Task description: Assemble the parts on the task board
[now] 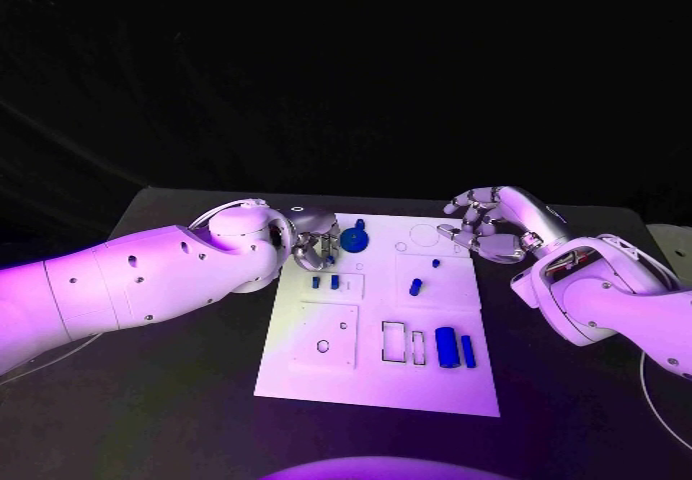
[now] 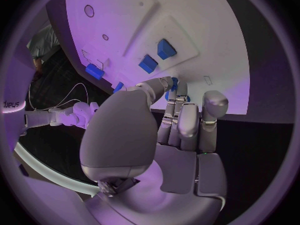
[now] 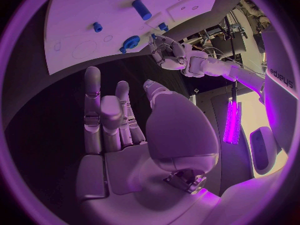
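Observation:
The white task board (image 1: 372, 375) lies mid-table. My left hand (image 1: 312, 245) is over its far left corner, and thumb and fingertips pinch a small blue part (image 2: 173, 83). Right beside those fingers a round blue part (image 1: 355, 238) with a peg on top sits on the board; it is the blue disc (image 3: 130, 42) in the right wrist view. Two small blue blocks (image 1: 325, 282) stand just in front of the left hand. My right hand (image 1: 490, 228) hovers off the board's far right corner, fingers apart and empty.
A blue cylinder (image 1: 446, 346) and a slim blue bar (image 1: 469, 350) lie near the board's right edge, beside two empty rectangular slots (image 1: 394, 341). A small blue piece (image 1: 415, 287) stands mid-board. Black table (image 1: 159, 400) surrounds the board.

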You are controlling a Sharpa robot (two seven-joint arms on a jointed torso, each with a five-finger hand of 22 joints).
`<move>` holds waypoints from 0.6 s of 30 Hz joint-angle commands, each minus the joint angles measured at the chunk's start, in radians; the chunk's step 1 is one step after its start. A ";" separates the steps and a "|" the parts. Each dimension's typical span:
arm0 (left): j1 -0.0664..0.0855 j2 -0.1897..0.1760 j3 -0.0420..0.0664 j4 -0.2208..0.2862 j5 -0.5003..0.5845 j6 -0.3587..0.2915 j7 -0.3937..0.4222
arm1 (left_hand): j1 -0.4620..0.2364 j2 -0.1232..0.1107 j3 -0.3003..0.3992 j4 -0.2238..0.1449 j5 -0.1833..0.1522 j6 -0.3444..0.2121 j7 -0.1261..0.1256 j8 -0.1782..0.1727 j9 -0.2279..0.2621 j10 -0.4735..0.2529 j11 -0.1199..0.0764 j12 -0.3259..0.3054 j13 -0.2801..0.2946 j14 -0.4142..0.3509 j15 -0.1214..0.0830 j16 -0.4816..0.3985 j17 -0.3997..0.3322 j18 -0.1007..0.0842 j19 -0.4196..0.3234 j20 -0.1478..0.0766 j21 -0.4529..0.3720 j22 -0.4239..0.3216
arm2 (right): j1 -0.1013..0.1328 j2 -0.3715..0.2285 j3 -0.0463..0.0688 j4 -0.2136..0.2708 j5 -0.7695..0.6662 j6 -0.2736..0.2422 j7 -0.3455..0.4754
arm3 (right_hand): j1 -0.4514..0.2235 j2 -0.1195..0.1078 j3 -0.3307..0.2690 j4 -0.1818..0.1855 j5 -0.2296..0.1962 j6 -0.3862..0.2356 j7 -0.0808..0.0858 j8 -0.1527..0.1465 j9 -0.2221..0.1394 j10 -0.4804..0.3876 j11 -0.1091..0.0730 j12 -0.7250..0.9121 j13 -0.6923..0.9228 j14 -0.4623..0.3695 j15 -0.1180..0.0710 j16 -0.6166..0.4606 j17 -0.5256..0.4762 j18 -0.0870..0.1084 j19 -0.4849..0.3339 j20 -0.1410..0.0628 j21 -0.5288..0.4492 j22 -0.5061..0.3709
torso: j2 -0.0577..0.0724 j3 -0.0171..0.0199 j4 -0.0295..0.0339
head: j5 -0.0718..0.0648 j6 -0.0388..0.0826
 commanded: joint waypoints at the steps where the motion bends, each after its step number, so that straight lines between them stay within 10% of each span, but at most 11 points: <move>1: 0.000 0.003 0.000 0.000 -0.007 0.023 -0.007 | -0.013 0.001 -0.005 0.000 -0.007 0.005 0.000 -0.004 0.000 0.008 0.001 -0.004 -0.001 -0.007 -0.001 -0.005 -0.001 -0.008 -0.010 0.001 -0.007 -0.003 | -0.001 0.000 0.000 0.001 -0.003 0.003 0.004 | -0.005 -0.004 0.008 0.001 0.007 0.004 0.004 0.005 -0.002 -0.004 -0.005 -0.004 -0.001 0.000 0.000 -0.005 -0.001 0.012 0.006 0.000 -0.005 -0.001 | 0.001 -0.0007 0.0003 | -0.001 -0.001; 18: -0.001 0.004 0.000 -0.004 -0.001 0.016 -0.009 | -0.029 -0.017 -0.014 -0.001 -0.006 -0.045 0.015 -0.048 -0.016 -0.027 0.018 -0.046 -0.007 -0.023 0.012 -0.008 -0.027 -0.005 -0.026 0.009 -0.021 -0.022 | -0.001 0.001 0.000 -0.001 -0.003 0.002 0.004 | -0.005 -0.004 0.008 0.001 0.007 0.004 0.004 0.005 -0.002 -0.004 -0.005 -0.005 -0.002 0.000 0.000 -0.006 -0.002 0.012 0.006 0.000 -0.006 -0.002 | 0.000 -0.0003 0.0007 | 0.001 -0.001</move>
